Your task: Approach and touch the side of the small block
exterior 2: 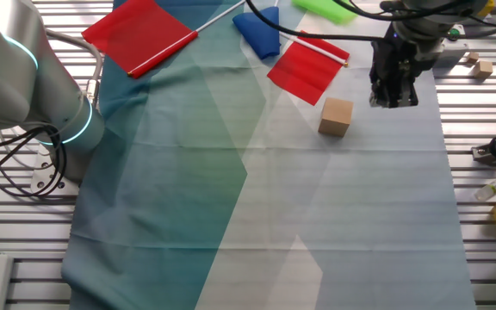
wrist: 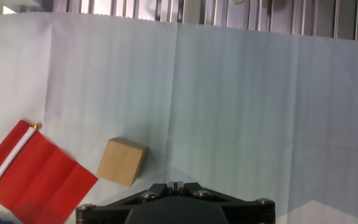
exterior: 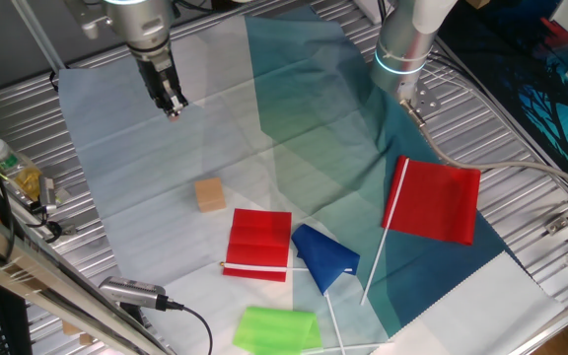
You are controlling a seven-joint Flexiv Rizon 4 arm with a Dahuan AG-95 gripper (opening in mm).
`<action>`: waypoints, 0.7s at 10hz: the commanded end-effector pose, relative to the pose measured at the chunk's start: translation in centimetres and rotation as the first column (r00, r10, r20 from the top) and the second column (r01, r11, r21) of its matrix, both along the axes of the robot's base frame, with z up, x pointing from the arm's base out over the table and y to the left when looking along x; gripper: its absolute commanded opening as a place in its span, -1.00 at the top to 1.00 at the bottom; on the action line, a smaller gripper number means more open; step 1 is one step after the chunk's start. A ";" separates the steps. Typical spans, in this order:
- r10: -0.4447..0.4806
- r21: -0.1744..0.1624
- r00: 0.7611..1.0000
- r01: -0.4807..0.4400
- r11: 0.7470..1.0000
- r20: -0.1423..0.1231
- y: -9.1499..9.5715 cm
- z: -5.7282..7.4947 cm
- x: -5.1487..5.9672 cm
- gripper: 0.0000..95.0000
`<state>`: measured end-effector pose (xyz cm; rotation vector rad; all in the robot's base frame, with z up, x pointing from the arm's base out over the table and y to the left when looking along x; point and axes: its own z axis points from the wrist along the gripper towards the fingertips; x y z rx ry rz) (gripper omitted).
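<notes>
Hand view shows my pincer (exterior: 173,105) closed, holding nothing, hovering well apart from the small tan wooden cube (exterior: 209,194) mid-bench. I'm on the approach; next I'd drop beside it and nudge its side.

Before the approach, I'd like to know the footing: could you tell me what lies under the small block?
The small block rests on a pale part of the blue-green cloth over the table. The patch directly beneath it is covered, so nothing more can be seen there.
</notes>
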<state>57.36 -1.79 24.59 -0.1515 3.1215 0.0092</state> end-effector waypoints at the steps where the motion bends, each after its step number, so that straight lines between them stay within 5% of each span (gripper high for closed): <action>1: -0.026 0.008 1.000 0.026 1.000 -0.004 -0.2 1.0 0.3 1.00; 7: 0.002 0.021 1.000 -0.002 1.000 -0.019 -0.2 1.1 0.4 1.00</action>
